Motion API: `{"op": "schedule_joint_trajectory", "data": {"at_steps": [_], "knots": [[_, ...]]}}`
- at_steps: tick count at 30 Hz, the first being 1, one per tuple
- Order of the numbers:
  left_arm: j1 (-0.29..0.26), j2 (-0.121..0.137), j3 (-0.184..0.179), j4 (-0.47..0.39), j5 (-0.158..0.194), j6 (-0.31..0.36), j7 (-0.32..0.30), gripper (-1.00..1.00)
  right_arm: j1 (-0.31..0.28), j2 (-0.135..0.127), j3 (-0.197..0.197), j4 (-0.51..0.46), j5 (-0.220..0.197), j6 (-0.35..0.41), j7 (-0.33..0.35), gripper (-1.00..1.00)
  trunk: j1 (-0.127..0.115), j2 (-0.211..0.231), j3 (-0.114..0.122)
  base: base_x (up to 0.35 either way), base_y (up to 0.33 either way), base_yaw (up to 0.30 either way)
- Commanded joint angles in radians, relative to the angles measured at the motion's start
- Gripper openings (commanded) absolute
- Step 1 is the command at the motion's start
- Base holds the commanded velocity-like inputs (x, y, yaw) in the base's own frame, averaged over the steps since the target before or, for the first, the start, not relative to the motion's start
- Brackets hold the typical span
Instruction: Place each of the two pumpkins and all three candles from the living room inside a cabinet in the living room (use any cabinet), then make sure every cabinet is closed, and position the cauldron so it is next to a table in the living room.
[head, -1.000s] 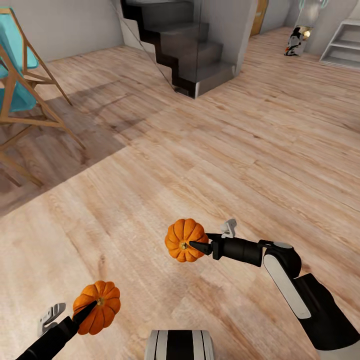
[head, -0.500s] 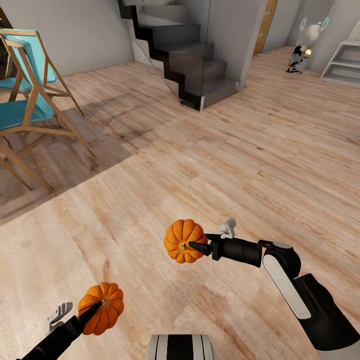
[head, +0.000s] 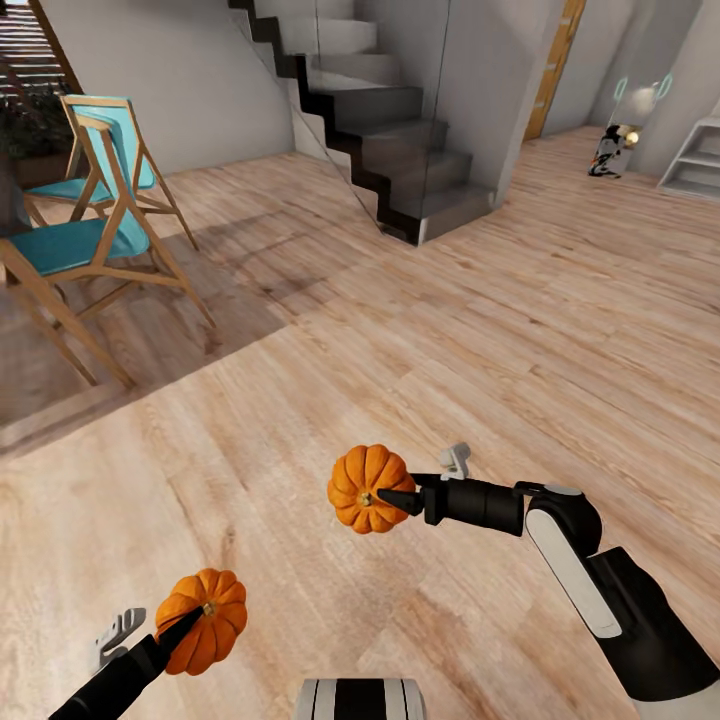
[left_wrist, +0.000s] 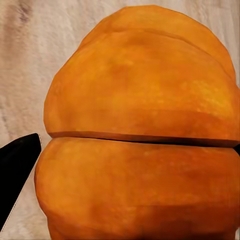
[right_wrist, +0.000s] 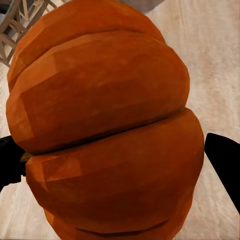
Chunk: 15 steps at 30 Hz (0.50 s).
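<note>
View swings: chairs (head: 90, 215) slide in at 10 o'clock. Left gripper (head: 190, 622) and right gripper (head: 392, 497) each clamp a pumpkin (head: 203, 620), (head: 368, 488) for carrying to the cabinet.

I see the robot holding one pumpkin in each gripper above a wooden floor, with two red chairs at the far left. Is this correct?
Not fully. The chairs are not red: the head view shows teal seats and backs on pale wooden frames. The rest holds: the left gripper grips one pumpkin and the right gripper grips the other pumpkin, both above the wooden floor.
</note>
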<state>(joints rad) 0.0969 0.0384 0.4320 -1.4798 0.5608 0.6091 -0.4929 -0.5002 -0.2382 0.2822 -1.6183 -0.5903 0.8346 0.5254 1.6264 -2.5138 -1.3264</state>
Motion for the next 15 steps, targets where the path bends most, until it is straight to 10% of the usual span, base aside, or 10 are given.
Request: {"op": "schedule_joint_trajectory", "data": {"at_steps": [1, 15], "knots": [[-0.001, 0.0, 0.0, 0.003, -0.001, 0.0, 0.0, -1.0, 0.0, 0.0, 0.0, 0.0, -0.002, 0.001, 0.0, -1.0, 0.0, 0.0, 0.004, 0.0, 0.0, 0.282], [-0.036, 0.0, 0.004, 0.066, 0.001, 0.0, 0.091, -1.0, 0.0, 0.001, 0.013, 0.0, -0.002, -0.001, -0.001, -1.0, -0.007, 0.004, 0.058, 0.0, 0.0, 0.289]]}}
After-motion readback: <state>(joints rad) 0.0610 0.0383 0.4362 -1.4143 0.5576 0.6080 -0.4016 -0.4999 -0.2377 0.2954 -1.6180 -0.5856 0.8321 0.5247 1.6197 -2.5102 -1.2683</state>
